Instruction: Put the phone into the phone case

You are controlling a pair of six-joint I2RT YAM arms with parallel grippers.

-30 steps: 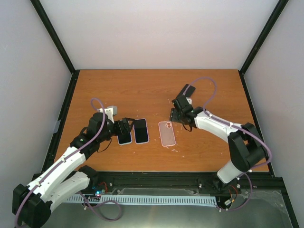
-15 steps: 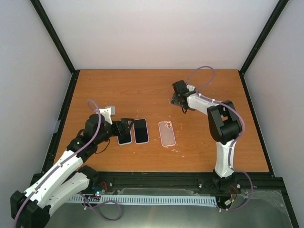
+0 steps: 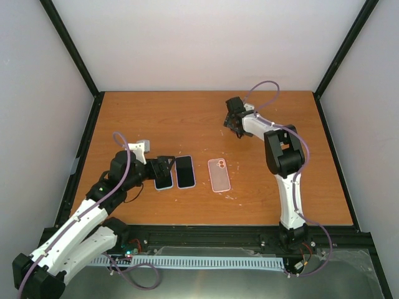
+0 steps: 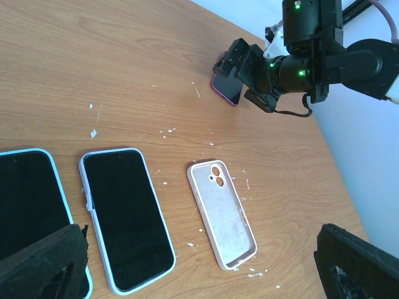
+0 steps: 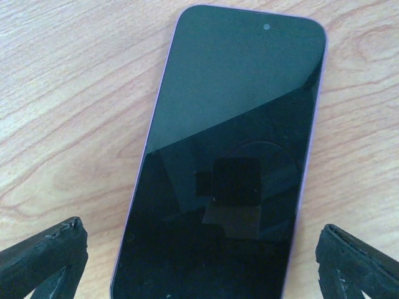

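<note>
Your right tool hangs over the far part of the orange-brown wooden tabletop. Its fingers are spread wide, one on each side of the black-screened phone with the thin purple edge. That phone lies flat, screen up. In the right wrist view a strip of bare wood shows between each finger and the phone's sides, so nothing is gripped.

The pale pink, translucent phone case with the twin camera cut-out lies open side up near the middle of the tabletop. It is well apart from the purple-edged phone and nearer to you.

To the left of the case, two black-screened phones in light blue cases lie side by side, screens up. One is near the pink case and the other is just beyond it. Your left tool sits above them with its fingers wide apart and holds nothing. Small white flecks are scattered on the wood around the case.
</note>
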